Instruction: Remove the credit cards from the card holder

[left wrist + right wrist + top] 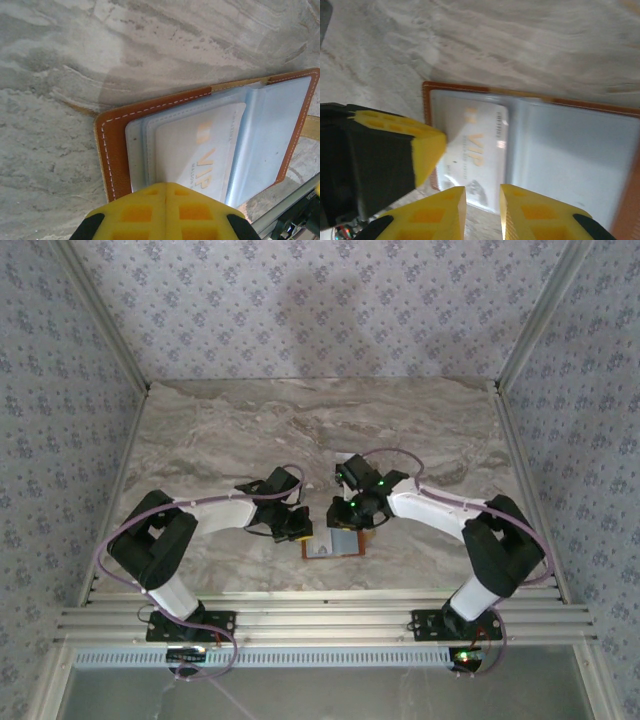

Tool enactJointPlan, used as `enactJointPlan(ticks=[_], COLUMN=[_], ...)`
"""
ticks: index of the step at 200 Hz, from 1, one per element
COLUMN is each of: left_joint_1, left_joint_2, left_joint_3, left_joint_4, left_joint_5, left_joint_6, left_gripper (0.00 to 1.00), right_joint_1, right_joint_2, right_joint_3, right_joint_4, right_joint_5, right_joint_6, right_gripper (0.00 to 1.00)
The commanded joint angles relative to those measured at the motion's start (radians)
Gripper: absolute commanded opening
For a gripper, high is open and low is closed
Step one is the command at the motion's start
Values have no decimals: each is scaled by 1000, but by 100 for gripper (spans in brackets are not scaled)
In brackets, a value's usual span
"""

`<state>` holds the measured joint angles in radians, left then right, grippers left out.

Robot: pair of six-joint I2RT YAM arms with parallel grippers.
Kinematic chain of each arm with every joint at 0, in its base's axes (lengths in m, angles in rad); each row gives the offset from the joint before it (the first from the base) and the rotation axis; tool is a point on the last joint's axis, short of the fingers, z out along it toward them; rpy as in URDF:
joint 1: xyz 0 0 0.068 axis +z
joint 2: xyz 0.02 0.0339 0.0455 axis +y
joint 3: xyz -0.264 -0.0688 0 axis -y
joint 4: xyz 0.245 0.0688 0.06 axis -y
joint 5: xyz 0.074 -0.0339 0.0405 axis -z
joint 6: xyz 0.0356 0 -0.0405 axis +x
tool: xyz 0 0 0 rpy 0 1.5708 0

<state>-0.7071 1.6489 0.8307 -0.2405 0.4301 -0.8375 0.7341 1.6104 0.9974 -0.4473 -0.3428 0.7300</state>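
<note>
The small flat brown leather card holder (335, 543) lies spread open on the grey marble-patterned table (250, 420). It sits close to the table's near edge, about midway between the two arm bases. Inside are pale blue-grey clear plastic sleeves (270, 130). One of them holds a pale silver-white card (195, 145) with "VIP" printed in gold. I can make out no card face in the sleeve on the other leaf, and I can't tell whether more cards sit behind the VIP one.

The left gripper (166, 210) has its yellow fingertips pressed together with no gap. It is down at the edge of the leaf that carries the card, apparently pinning it. The right gripper (482, 205) has its fingers slightly parted and nothing between them, moving a little above the holder.

To my eye that card is light, thin, stiff and slick, and snug in its sleeve. The place to pinch is whatever edge pokes out of the sleeve mouth, then draw it out flat. The holder is light and floppy, so unless held down it would likely drag along.
</note>
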Motion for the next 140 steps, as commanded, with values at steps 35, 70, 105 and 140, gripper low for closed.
enactJointPlan(ticks=[35, 70, 105, 140], left_joint_1=[3, 4, 4, 4], left_joint_2=[-9, -7, -7, -11], left_joint_3=[7, 2, -3, -1], left_joint_4=[-42, -39, -36, -39], left_joint_5=[-19, -17, -16, -16], left_joint_6=[15, 15, 12, 11], left_gripper=[1, 1, 1, 1], right_joint_1=[22, 28, 31, 34], right_joint_2=[109, 126, 139, 147], right_joint_3=[14, 16, 14, 21], right_joint_4=[80, 57, 50, 18], right_joint_5=[-77, -43, -36, 1], right_joint_6=[48, 37, 28, 16], right_gripper=[27, 28, 28, 28])
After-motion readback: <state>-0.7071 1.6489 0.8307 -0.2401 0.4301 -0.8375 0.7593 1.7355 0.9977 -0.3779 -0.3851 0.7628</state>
